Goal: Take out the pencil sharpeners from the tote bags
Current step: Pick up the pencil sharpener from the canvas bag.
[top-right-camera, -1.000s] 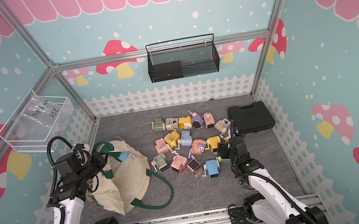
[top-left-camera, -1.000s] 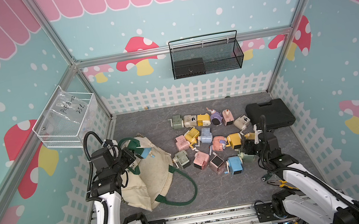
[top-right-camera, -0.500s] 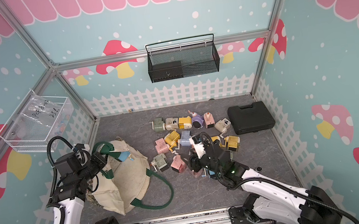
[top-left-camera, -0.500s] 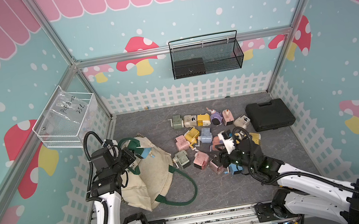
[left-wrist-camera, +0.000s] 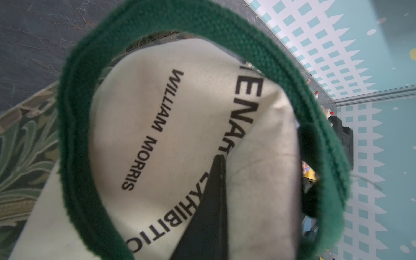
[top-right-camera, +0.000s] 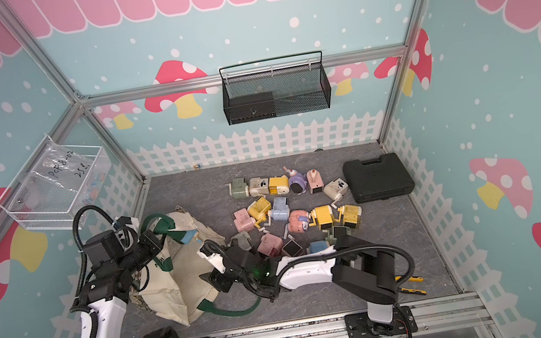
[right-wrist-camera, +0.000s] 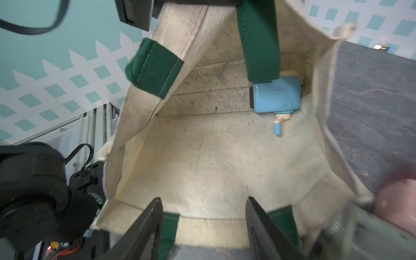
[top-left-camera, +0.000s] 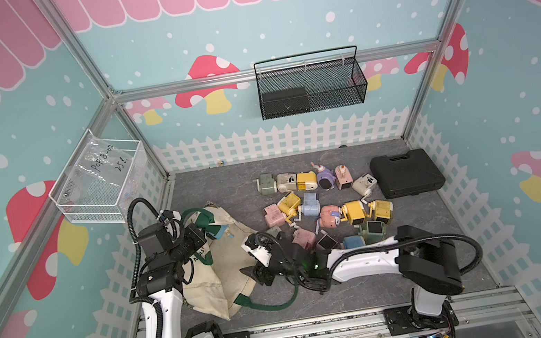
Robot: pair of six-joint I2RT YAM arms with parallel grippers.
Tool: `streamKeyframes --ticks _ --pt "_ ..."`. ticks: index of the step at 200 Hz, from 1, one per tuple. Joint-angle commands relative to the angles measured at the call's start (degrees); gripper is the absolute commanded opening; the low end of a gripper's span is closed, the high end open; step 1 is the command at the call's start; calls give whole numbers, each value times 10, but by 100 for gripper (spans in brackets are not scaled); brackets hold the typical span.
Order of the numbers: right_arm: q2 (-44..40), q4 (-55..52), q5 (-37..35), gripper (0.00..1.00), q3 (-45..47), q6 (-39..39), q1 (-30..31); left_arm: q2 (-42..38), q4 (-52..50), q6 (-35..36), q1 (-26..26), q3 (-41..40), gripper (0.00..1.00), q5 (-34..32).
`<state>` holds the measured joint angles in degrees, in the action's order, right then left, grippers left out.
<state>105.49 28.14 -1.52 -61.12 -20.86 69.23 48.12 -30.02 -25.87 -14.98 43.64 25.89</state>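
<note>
Left arm (top-left-camera: 160, 255): its jaws are clenched on the rim of the tote bag (top-left-camera: 206, 285), beside a green strap (left-wrist-camera: 74, 135). This seems meant to keep the mouth lifted and open for the other arm.
Tote bag: it lies slumped on the table (top-left-camera: 221, 188), with its mouth turned toward the right arm.
Blue pencil sharpener (right-wrist-camera: 276, 96): it is the only one visible inside the tote bag, deep in a far corner and partly under a strap.
Right arm (top-left-camera: 359, 262): its jaws are released and empty at the tote bag's mouth, pointing inward, probably lining up on the blue one.
Other pencil sharpeners (top-left-camera: 325, 205): they are already out, clustered on the table just past the tote bag's mouth.
</note>
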Motion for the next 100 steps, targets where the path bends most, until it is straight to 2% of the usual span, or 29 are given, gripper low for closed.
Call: streamKeyframes --ticks 1,39,83,100 --pt "72 38 -1 57 -63 -34 0 -4 -31 10 -3 1 0 15" --pt "189 -10 -35 58 -192 -141 -1 3 -31 6 -2 4 0 24" --pt "291 -2 0 58 -306 -229 -5 1 -30 0 -2 7 0 27" --pt "312 0 -16 61 -326 -267 -6 1 -26 -8 -2 6 0 42"
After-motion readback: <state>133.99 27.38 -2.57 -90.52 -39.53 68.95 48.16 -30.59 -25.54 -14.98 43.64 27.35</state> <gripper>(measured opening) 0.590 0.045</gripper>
